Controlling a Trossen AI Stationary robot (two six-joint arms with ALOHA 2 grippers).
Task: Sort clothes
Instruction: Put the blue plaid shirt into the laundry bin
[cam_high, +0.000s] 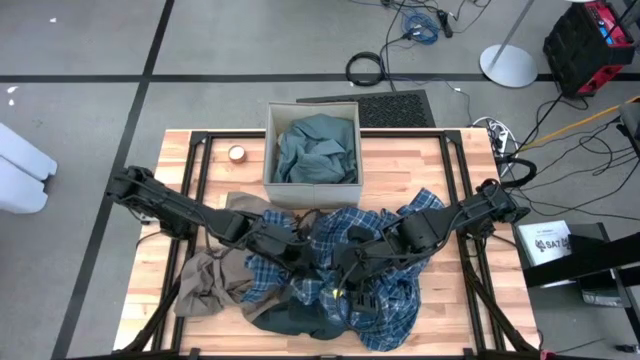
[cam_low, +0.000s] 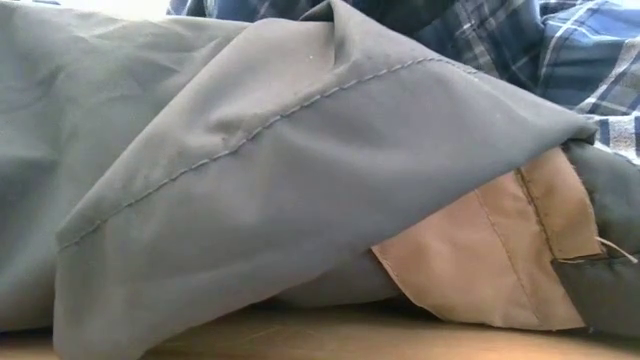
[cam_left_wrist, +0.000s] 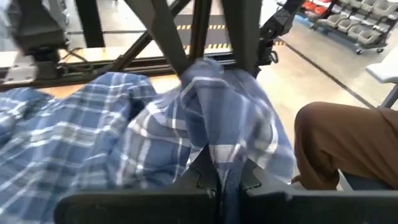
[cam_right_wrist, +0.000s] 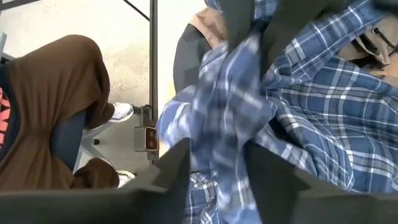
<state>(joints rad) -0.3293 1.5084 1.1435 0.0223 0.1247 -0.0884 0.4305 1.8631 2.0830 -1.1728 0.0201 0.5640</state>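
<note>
The blue plaid shirt (cam_high: 395, 235) lies bunched across the table's middle, over a dark slate garment (cam_high: 290, 318) at the near edge and beside a tan-brown garment (cam_high: 208, 280) at the near left. A teal-grey shirt (cam_high: 318, 148) fills the beige box (cam_high: 270, 150). My left gripper (cam_left_wrist: 224, 180) reaches in from the left and is shut on the plaid shirt (cam_left_wrist: 124, 137). My right gripper (cam_right_wrist: 217, 162) comes from the right, slanting down, with its fingers apart and plaid cloth (cam_right_wrist: 230, 99) in the gap between them. My left gripper pinches a raised fold of the plaid shirt (cam_left_wrist: 225, 155) between its two fingers. It comes nearly level from the table's left. The cloth bunches up ahead of the fingers while the rest of the shirt lies on the pile. My right gripper has a bunch of plaid cloth (cam_right_wrist: 217, 137) between its spread fingers; whether they touch it I cannot tell.
A roll of tape (cam_high: 237, 153) lies left of the box. In the low view, grey cloth (cam_low: 250, 150) and a tan piece (cam_low: 480, 260) fill the near table. A person in brown clothing (cam_left_wrist: 348, 143) sits beyond the table's edge. Bare wood shows at the far right (cam_high: 440, 160).
</note>
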